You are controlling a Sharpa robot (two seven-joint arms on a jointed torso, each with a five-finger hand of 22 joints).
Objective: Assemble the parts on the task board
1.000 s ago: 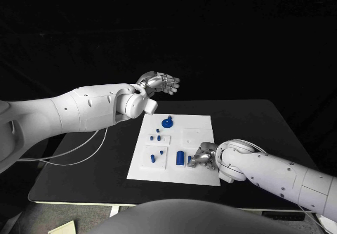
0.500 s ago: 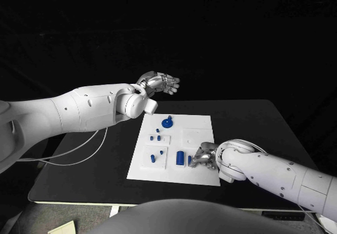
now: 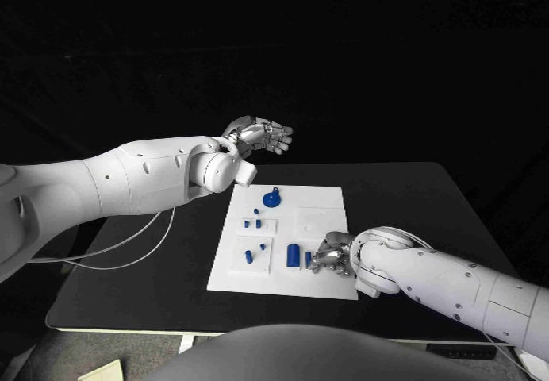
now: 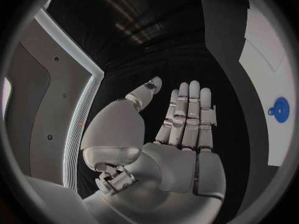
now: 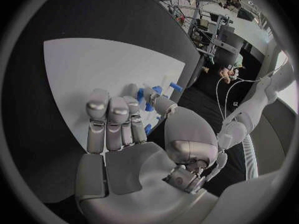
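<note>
Parts [image 3: 294,255] look small, light, rigid and slippery, so we'd pinch each at its sides; our right hand [image 3: 333,255] hovers fingers curled, empty, our left hand [image 3: 262,135] raised, loosely apart.

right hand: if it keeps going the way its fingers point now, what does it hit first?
Likely the blue parts right at its fingertips. The right hand sits low over the task board, fingers aimed across it toward them. In the right wrist view they lie just beyond the fingers; whether they touch is unclear.
</note>
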